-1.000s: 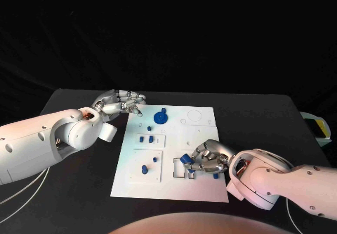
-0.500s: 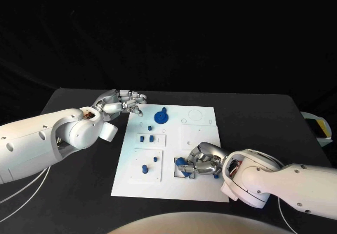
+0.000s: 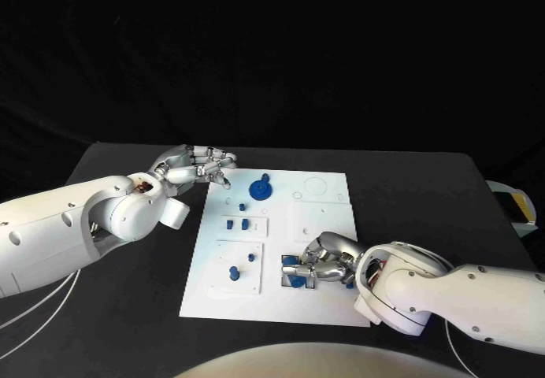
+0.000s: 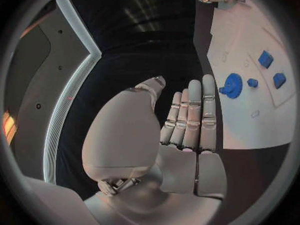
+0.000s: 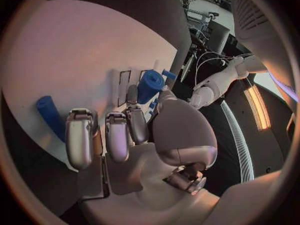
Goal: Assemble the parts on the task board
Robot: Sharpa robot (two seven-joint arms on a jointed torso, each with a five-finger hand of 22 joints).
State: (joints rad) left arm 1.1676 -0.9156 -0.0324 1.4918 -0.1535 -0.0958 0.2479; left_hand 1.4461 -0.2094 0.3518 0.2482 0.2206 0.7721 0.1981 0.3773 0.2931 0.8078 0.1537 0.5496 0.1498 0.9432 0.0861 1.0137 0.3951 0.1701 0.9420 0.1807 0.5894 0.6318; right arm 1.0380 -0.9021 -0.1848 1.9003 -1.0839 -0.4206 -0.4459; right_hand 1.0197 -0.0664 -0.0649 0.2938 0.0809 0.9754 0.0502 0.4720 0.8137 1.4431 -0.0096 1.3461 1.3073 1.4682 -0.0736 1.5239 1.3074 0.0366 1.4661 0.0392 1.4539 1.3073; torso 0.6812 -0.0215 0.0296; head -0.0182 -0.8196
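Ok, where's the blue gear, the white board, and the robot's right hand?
blue gear (image 3: 260, 190), head view, middle of its round face.
white board (image 3: 329, 307), head view, bare near corner.
right hand (image 3: 321, 261), head view, middle of the silver hand.

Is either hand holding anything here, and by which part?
The right hand grips a blue cylindrical part near its lower end, over the task board. The left hand holds nothing.

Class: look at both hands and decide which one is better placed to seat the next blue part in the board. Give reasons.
The right hand: it holds a blue part over the task board, at its near slots. The left hand hovers at the far corner, holding nothing.
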